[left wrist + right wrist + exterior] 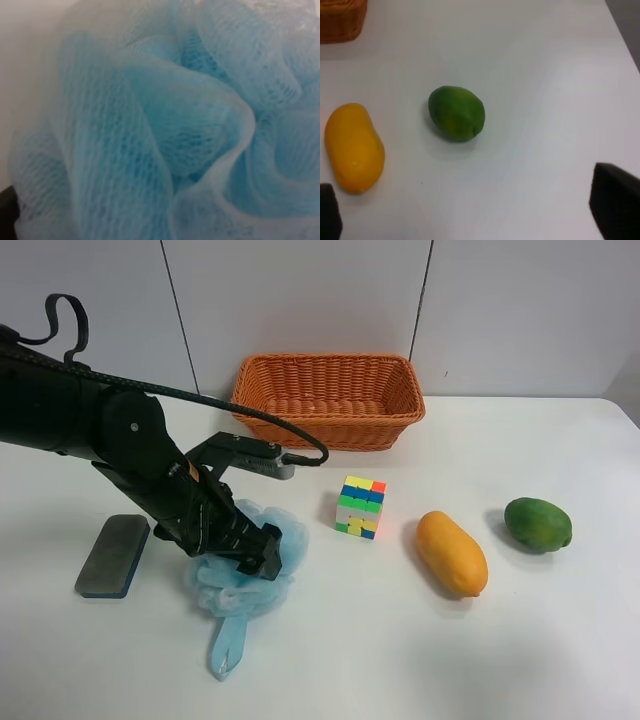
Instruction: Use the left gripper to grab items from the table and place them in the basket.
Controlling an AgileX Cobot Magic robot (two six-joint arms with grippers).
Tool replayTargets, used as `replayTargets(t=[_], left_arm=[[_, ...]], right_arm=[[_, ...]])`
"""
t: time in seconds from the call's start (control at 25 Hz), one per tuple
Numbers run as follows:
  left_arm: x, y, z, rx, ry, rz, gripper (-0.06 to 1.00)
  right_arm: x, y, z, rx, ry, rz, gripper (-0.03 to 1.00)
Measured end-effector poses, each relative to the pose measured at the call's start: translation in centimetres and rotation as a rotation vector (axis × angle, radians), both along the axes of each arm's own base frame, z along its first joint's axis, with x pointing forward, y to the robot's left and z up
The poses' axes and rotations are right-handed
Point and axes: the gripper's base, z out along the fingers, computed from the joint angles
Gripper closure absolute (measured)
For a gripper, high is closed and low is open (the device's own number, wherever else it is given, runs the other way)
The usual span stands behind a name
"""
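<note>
Nearest, the bath pouf (228, 590) lies on the table (400, 660), the left gripper (258, 550) sunk into its mesh for a grab — its jaws are still wide. The right gripper (470, 205) waits, jaws wide. Farthest — the wicker basket (330, 425), the destination.

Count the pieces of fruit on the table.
2. The orange fruit lies right of the puzzle cube in the high view; the green fruit further right. The basket's floor is partly hidden.
</note>
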Motion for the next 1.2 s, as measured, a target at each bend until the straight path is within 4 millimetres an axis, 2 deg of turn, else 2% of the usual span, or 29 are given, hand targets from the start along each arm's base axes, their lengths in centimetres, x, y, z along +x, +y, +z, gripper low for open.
replayTargets(t=[0.16, 0.2, 0.48, 0.64, 0.84, 0.96, 1.04, 1.2], left_arm=[[0.0, 0.0, 0.0, -0.002, 0.006, 0.004, 0.54], [0.0, 0.0, 0.0, -0.002, 0.007, 0.004, 0.58], [-0.1, 0.0, 0.1, 0.0, 0.014, 0.0, 0.58], [-0.6, 0.2, 2.1, -0.025, -0.01, -0.008, 0.58], [-1.2, 1.3, 8.2, -0.139, -0.171, 0.007, 0.58], [-0.7, 2.3, 12.3, -0.2, -0.3, 0.028, 0.59], [0.3, 2.7, 14.7, -0.219, -0.387, 0.036, 0.59], [3.4, 2.8, 17.3, -0.214, -0.494, 0.05, 0.59]], right_arm=[[0.0, 0.0, 0.0, 0.0, 0.0, 0.0, -0.03], [0.0, 0.0, 0.0, 0.0, 0.0, 0.0, -0.03], [0.0, 0.0, 0.0, 0.0, 0.0, 0.0, -0.03], [0.0, 0.0, 0.0, 0.0, 0.0, 0.0, -0.03], [0.0, 0.0, 0.0, 0.0, 0.0, 0.0, -0.03], [0.0, 0.0, 0.0, 0.0, 0.0, 0.0, -0.03], [0.0, 0.0, 0.0, 0.0, 0.0, 0.0, -0.03], [0.0, 0.0, 0.0, 0.0, 0.0, 0.0, -0.03]])
